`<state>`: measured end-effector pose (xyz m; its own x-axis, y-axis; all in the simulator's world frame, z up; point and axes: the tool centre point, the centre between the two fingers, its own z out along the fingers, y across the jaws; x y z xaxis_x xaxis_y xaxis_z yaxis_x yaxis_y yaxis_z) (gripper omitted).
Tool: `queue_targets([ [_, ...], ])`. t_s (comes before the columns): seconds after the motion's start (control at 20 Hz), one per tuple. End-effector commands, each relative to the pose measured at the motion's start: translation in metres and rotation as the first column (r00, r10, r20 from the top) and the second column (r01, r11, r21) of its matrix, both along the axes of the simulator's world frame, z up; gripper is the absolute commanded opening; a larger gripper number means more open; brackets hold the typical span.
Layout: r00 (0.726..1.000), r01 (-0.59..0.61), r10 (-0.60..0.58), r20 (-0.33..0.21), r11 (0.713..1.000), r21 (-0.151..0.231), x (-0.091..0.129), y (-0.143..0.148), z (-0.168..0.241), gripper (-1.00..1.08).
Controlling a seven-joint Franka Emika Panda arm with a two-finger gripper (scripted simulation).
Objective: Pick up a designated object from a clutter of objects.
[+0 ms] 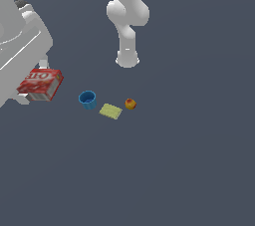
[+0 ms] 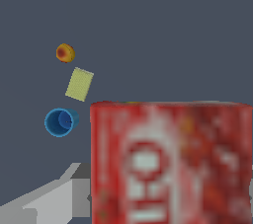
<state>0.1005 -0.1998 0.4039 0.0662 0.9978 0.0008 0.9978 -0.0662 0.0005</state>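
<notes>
already i see the flat red box with white lettering (image 1: 41, 83) pinched in my gripper (image 1: 34, 86), hanging well left of the blue cup (image 1: 87, 99) in the exterior view.

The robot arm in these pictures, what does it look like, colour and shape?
The arm is plain white to pale grey, built of thick rounded tube segments with bulging joints, ending on a round foot. Its head at the exterior view's left is blocky and light grey with a small dark patch. The pincer has pale grey fingers. No cables or markings show.
</notes>
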Motion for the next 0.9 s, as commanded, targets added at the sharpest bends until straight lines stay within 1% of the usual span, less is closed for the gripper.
queue_targets([
  [0.0, 1.0, 0.0, 0.0, -0.001, 1.0, 0.0, 0.003, -0.009, 0.01, -1.0],
  [0.4, 1.0, 0.0, 0.0, -0.001, 1.0, -0.001, 0.011, -0.029, 0.033, -1.0],
  [0.85, 1.0, 0.0, 0.0, -0.001, 1.0, -0.001, 0.015, -0.037, 0.043, -1.0],
])
